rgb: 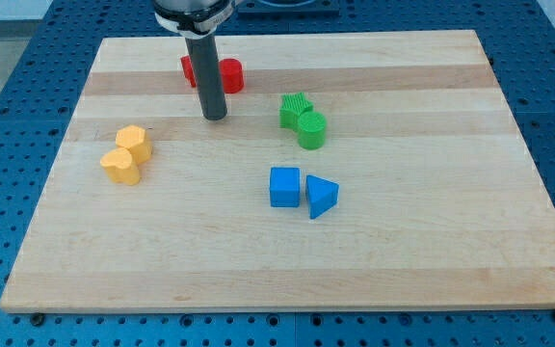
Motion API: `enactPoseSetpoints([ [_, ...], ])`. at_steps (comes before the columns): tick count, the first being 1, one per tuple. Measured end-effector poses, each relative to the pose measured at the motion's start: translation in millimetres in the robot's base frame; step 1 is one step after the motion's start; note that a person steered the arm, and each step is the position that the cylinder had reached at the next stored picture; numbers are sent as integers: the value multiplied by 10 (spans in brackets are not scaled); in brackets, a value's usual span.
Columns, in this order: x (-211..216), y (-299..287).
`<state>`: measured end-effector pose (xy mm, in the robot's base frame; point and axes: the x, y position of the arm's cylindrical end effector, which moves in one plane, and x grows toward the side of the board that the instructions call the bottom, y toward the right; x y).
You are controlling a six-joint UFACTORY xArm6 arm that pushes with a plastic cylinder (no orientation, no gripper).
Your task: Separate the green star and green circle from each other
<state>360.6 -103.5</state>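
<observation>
The green star [295, 108] and the green circle [311, 129] sit touching each other right of the board's middle, the star up-left of the circle. My tip [215, 116] rests on the wooden board [432, 241], to the left of the green pair with a clear gap between. It stands just below the red blocks.
Two red blocks [230, 74] lie near the view's top, one partly hidden behind the rod. Two yellow blocks [132, 142] [120, 166] sit at the left. A blue square [284, 187] and a blue triangle [321, 196] lie below the green pair.
</observation>
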Motion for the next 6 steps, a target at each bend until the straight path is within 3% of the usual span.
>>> enactPoseSetpoints([
  [1,156,100],
  [2,570,105],
  [3,657,417],
  [6,-46,1287],
])
